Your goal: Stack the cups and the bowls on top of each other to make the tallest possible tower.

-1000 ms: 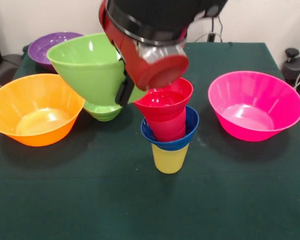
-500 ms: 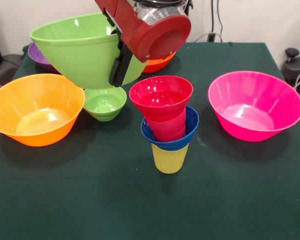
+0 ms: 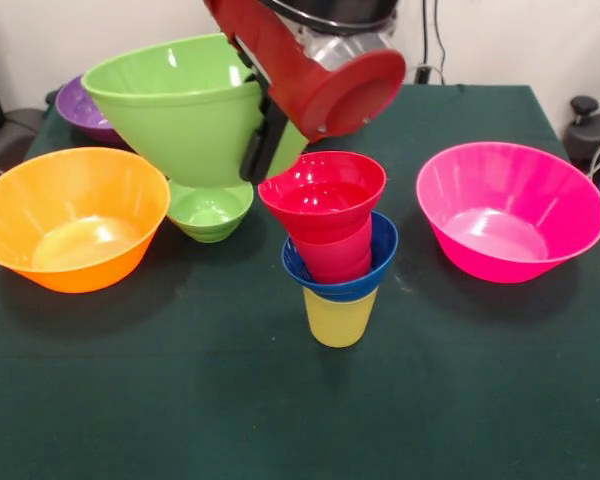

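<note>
The tower stands mid-table: the yellow cup point(image 3: 340, 320) at the bottom, then the small blue bowl point(image 3: 380, 255), the red cup point(image 3: 335, 258) and the small red bowl point(image 3: 323, 192) on top. My gripper point(image 3: 260, 148) is shut on the right rim of the medium green bowl point(image 3: 180, 115). It holds the bowl tilted in the air, up and to the left of the tower top and above the small green bowl point(image 3: 210, 210). One black finger point(image 3: 265, 140) shows outside the bowl's wall; the other is hidden.
The large orange-yellow bowl point(image 3: 70, 215) sits at the left and the large pink bowl point(image 3: 505, 205) at the right. The purple bowl point(image 3: 80, 105) is at the back left, partly behind the held bowl. The red arm point(image 3: 325, 70) hangs over the back middle.
The held green bowl rose a little higher above the small green bowl. The tower and the other bowls have not moved.
</note>
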